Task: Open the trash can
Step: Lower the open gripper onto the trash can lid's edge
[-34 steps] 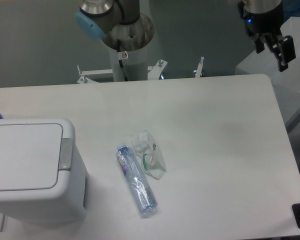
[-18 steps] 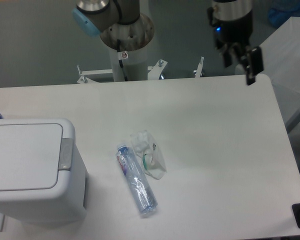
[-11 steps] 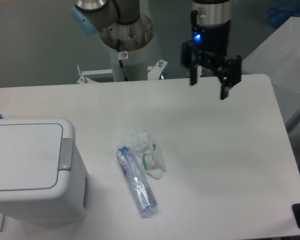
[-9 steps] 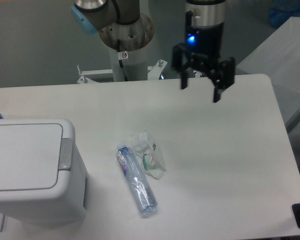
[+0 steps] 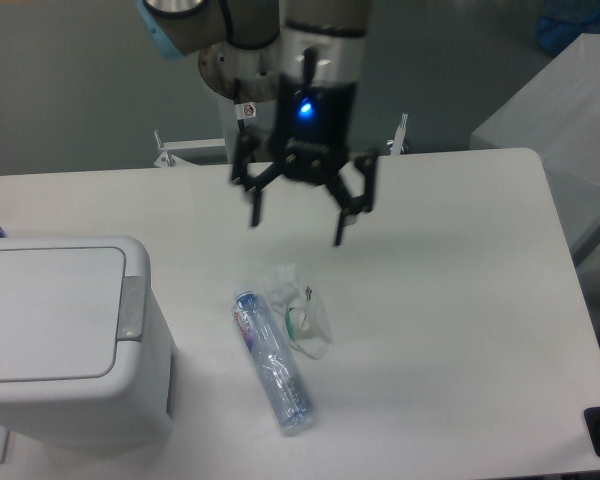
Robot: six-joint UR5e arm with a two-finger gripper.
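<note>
White tabletop (image 5: 460, 300) fills most of the fixed camera's view, with a dull grey floor behind its far edge and the arm's round base (image 5: 242, 60) standing there on a pale post.

From that single view, the gripper (image 5: 298, 220) hangs above the middle of the table, its two dark fingers (image 5: 253, 205) spread wide with nothing between them, and a blue light glowing on the body above. The picture is a little blurred around the fingers.

Down and to the left of the gripper, at the near left corner of the table, stands the trash can (image 5: 65, 340), a large boxy white bin with rounded corners. Its flat lid (image 5: 45, 312) lies closed, and the small grey push-button tab (image 5: 131, 307) sits on the lid's right edge, the side that faces the gripper. The gripper is well apart from it.

Almost straight below the gripper, toward the camera, a clear plastic bottle (image 5: 273, 362) lies on its side on the table. Just beside it on the right, touching or nearly so, is a crumpled clear wrapper (image 5: 298, 305) with a bit of green inside.
</note>
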